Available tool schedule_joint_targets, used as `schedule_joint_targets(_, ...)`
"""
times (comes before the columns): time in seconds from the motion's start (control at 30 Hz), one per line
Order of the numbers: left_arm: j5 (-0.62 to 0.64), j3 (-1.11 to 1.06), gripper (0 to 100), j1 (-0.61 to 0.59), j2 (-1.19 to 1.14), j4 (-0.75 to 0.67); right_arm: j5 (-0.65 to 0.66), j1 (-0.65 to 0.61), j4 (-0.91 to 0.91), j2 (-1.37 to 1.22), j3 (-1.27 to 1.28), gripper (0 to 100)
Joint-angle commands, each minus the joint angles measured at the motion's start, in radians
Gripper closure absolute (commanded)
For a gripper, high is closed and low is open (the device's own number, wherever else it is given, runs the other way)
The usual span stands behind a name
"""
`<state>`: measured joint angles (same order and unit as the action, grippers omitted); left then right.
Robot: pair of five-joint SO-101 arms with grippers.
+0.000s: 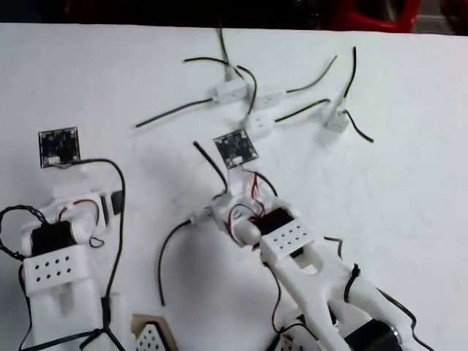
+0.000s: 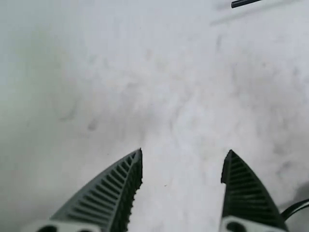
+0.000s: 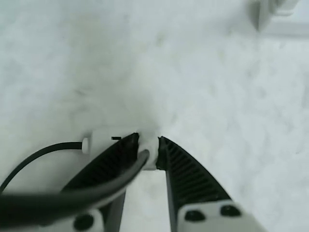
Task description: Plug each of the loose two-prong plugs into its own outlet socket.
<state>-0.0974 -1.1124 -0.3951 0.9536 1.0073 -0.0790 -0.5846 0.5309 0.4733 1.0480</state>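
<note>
Right end effector (image 3: 147, 145) is clamped on a white plug (image 3: 104, 140) near the table's (image 1: 409, 190) centre. The outlet sockets (image 1: 232, 91) lie at 12 o'clock, near the far edge. Left end effector (image 2: 182, 157), jaws apart, hovers at 8 o'clock.

The plug (image 3: 104, 140) is white with a black cord (image 3: 60, 145), the right claw (image 3: 148, 140) ribbed dark grey, the table (image 3: 217, 72) white.
</note>
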Motion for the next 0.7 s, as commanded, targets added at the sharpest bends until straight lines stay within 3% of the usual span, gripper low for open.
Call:
schedule_joint_targets(0.0,0.002,0.006,73,-0.007,0.015,-0.02,0.0,0.016,0.016,-0.004,-0.011,98.2)
schedule_joint_targets(0.67,0.002,0.008,73,-0.007,0.015,-0.021,0.083,0.019,0.038,-0.012,-0.006,98.2)
